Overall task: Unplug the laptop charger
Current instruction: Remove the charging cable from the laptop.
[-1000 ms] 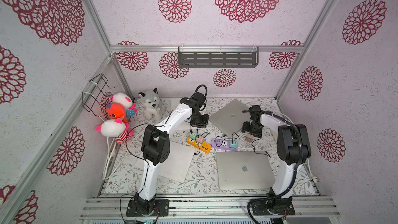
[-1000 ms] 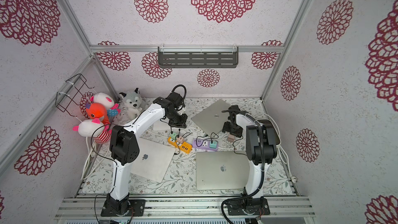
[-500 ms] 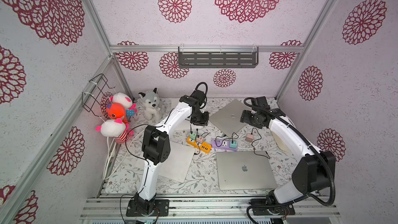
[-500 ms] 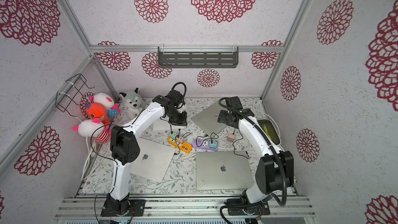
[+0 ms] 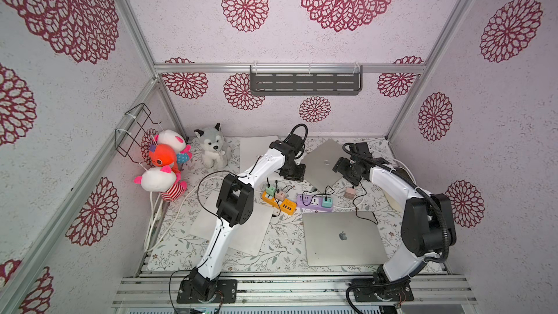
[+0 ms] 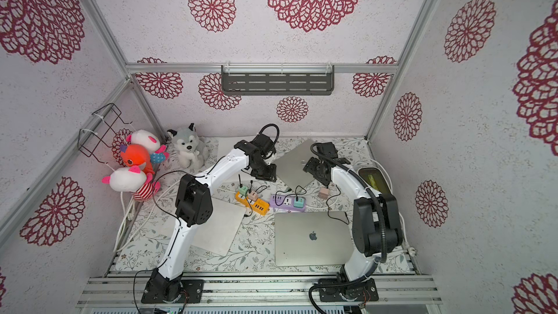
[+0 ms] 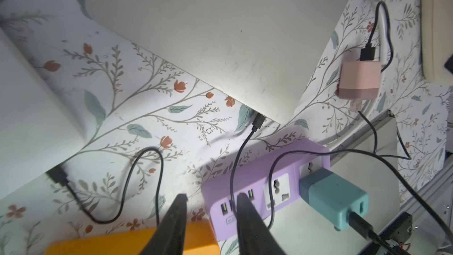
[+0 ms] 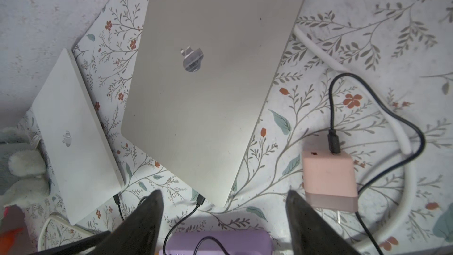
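- The pink charger (image 5: 349,192) lies flat on the floral table (image 5: 280,243), out of any socket. Its prongs are bare and point to the near side, and its black cable leaves from the far end
- It sits just right of the purple strip (image 5: 311,200), apart from it, so by my judgement this unplugging is done
- The right gripper (image 8: 224,192) hangs above and just far of the pink charger, jaws spread wide with nothing between them. It is clearly the nearer arm
- The left gripper (image 7: 212,196) hovers over the gap between the orange strip (image 7: 122,241) and the purple strip, jaws narrowly parted and holding nothing. The pink charger lies well to its right
- A teal charger (image 5: 327,202) is still seated in the right end of the purple strip, between the two arms
- A black cable plug (image 7: 258,120) sits in the near corner of the grey laptop (image 5: 323,161), just far of the left jaws
- The table is crowded: loose cables loop around both strips, closed laptops lie near and far, and plush toys (image 5: 211,149) fill the far left corner, so any retreat should lift straight up
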`<state>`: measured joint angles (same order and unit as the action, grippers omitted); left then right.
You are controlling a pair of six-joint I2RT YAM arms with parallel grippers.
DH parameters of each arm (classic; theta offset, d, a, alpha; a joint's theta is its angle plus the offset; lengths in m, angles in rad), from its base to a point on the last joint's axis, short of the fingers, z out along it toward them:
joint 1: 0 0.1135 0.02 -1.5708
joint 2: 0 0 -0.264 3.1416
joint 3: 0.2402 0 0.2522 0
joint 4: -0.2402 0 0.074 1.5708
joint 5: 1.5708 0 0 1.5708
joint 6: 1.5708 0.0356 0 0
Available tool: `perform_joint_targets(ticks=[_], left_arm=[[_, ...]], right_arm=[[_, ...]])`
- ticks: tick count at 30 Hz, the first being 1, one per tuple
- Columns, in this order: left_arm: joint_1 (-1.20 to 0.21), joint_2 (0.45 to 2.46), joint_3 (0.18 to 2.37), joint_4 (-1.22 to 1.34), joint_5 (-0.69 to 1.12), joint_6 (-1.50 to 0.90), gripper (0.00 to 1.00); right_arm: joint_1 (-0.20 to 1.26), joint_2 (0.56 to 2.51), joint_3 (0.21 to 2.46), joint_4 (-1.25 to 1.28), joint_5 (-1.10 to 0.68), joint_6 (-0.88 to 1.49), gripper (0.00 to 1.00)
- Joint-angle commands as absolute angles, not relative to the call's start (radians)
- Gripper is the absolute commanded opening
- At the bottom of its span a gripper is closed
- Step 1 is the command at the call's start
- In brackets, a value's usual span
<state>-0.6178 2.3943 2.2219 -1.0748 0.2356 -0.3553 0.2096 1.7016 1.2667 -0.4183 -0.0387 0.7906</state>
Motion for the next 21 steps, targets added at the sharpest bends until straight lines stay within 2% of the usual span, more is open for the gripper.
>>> perform_joint_targets(ticks=[1,16,21], left_arm=[[-0.632,2.432,2.278,-1.03,0.212,-0.33,0.39],[-0.681,2.548,2.337,-0.918,0.201,-0.322,0.39],[-0.696,2.565,2.321,-0.886,0.203,-0.32,0.37]], right_arm=[[0.191,1.73,1.298,-0.36,-0.092,0.831,0.8],[0.161,1.826,1.282,-0.254,-0.197,0.891,0.8],[0.158,1.843,1.277,-0.231,-0.22,0.907,0.8]])
